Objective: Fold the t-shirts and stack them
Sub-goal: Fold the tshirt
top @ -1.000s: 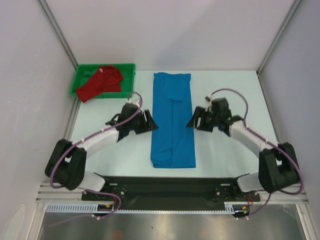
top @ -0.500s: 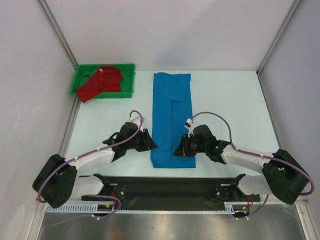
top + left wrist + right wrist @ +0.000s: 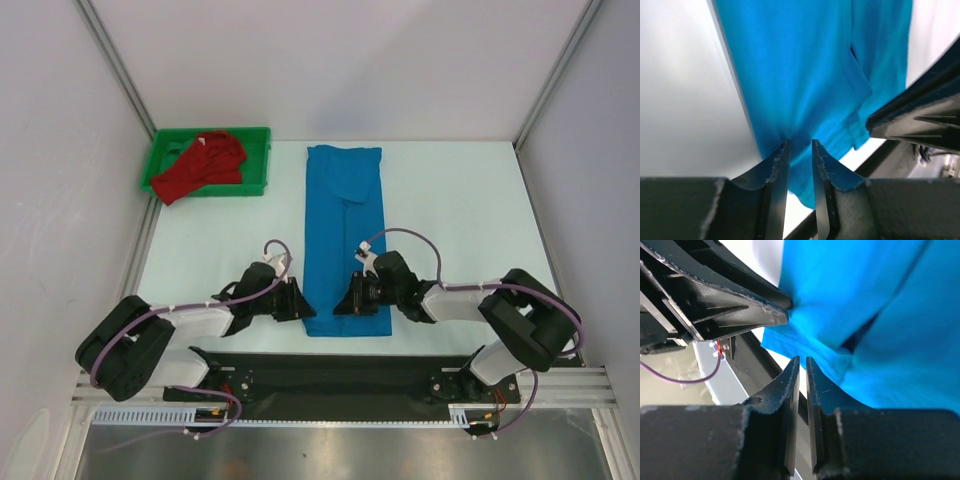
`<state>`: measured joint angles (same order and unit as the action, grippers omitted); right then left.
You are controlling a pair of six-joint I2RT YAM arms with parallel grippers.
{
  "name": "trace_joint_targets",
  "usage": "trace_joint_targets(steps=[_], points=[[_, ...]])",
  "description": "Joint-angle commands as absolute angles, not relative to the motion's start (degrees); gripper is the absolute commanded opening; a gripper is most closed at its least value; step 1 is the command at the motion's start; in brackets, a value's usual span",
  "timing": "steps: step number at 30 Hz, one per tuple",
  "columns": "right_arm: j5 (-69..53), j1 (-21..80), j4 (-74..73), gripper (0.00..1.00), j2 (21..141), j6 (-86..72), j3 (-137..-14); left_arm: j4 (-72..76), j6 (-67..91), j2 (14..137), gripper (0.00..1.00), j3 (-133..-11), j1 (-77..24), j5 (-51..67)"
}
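Both my arms have come down from mid-shirt to the near hem of the blue shirt (image 3: 345, 220), which lies lengthwise on the worktop (image 3: 450, 200). My left gripper (image 3: 800, 142) is now slightly open over puckered cloth. My right gripper (image 3: 802, 360) has nearly closed at the hem; I cannot tell if it caught cloth. Lengthwise fold looks next. The red shirt (image 3: 205, 163) is in the tray (image 3: 255, 132).

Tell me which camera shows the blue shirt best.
The top view: it takes in the whole blue shirt, folded into a long strip on the table. The two wrist views show only close, wrinkled patches of its near end, so its overall shape is lost there.
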<state>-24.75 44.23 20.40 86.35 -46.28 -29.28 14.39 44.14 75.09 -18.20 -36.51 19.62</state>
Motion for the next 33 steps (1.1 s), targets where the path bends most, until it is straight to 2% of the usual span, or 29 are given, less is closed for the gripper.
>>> trace_joint_targets(steps=[1,6,12,18,26,33], points=[[-26.19,46.14,26.54,0.14,87.63,-47.90,-31.20,16.17,45.88,73.57,0.30,-13.46,-37.35,23.55],[-24.08,47.37,26.37,0.13,89.47,-47.29,-30.50,13.10,46.76,65.84,0.31,-11.78,-37.44,22.50],[-23.56,47.55,25.23,0.12,88.86,-47.29,-30.23,1.77,43.68,58.28,0.34,-17.92,-37.53,20.22],[-21.88,46.41,21.53,0.12,86.40,-46.23,-31.20,3.59,42.72,61.60,0.35,-19.51,-37.71,20.83],[-26.28,46.49,28.03,0.11,93.07,-49.04,-30.07,13.71,44.91,69.52,0.34,-14.24,-39.20,23.03],[-24.44,49.74,30.41,0.10,90.36,-51.50,-24.62,3.99,46.32,59.26,0.32,-9.32,-39.55,19.34]])
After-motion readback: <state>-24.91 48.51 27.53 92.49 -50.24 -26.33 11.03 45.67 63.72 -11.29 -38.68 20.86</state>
